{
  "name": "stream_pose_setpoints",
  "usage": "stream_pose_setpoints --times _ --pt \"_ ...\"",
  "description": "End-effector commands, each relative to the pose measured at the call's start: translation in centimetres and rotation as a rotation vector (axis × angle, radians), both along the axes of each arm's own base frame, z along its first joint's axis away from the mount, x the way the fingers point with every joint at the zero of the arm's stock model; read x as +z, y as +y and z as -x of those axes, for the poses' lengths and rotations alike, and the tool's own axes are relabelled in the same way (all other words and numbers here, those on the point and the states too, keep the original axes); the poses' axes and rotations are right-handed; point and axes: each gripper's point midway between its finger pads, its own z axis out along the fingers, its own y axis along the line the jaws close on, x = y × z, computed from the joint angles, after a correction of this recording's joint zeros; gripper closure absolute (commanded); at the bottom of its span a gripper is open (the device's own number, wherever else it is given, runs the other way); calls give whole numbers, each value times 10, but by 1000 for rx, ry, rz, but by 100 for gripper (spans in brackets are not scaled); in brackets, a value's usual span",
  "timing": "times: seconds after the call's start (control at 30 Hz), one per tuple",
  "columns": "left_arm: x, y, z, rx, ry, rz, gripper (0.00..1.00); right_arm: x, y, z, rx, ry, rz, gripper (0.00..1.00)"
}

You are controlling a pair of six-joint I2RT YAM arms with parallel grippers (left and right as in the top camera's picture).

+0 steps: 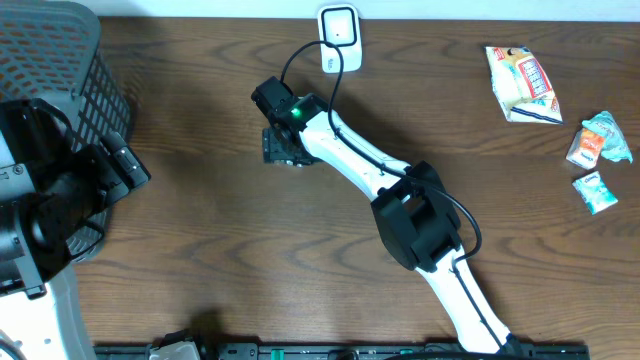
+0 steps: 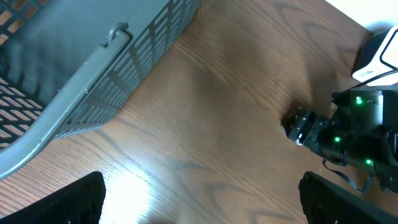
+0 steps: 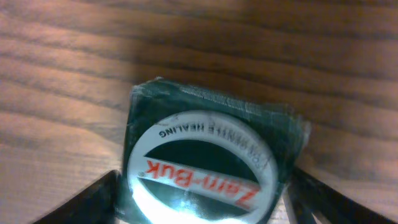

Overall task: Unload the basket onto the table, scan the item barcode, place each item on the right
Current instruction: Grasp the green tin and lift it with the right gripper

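The item is a dark green square box with a round white Zam-Buk label (image 3: 202,168), lying flat on the wooden table. My right gripper (image 3: 202,202) has one finger on each side of the box and is closing on it. From overhead the box (image 1: 276,150) sits mostly hidden under that gripper (image 1: 283,143), just below the white scanner (image 1: 339,38) at the table's far edge. My left gripper (image 2: 202,202) hangs open over bare wood beside the basket, holding nothing. The left wrist view also shows the right gripper (image 2: 303,126) from the side.
A grey plastic basket (image 1: 60,70) fills the far left corner, its rim (image 2: 93,68) close to my left arm. Three snack packets lie at the right: a white one (image 1: 522,84) and two small ones (image 1: 600,138), (image 1: 595,190). A black cable runs along my right arm.
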Motion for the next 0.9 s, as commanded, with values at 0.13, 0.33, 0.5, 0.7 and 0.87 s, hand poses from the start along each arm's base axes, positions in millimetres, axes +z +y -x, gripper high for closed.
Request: stream_pose_setpoints --times 0.13,0.33,0.5,0.7,0.87 --pt "-3 3 1 12 13 -3 2 -11 -11 -4 -42 -1 41 40" --pt "-3 3 1 12 13 -3 2 -3 -28 11 -36 71 95 43" --pt "-3 3 1 12 13 -3 3 20 -56 39 67 154 199 32" --pt "-3 3 1 12 13 -3 2 31 -67 29 77 111 231 18" --pt "-3 3 1 12 13 -3 2 29 -50 12 96 46 167 2"
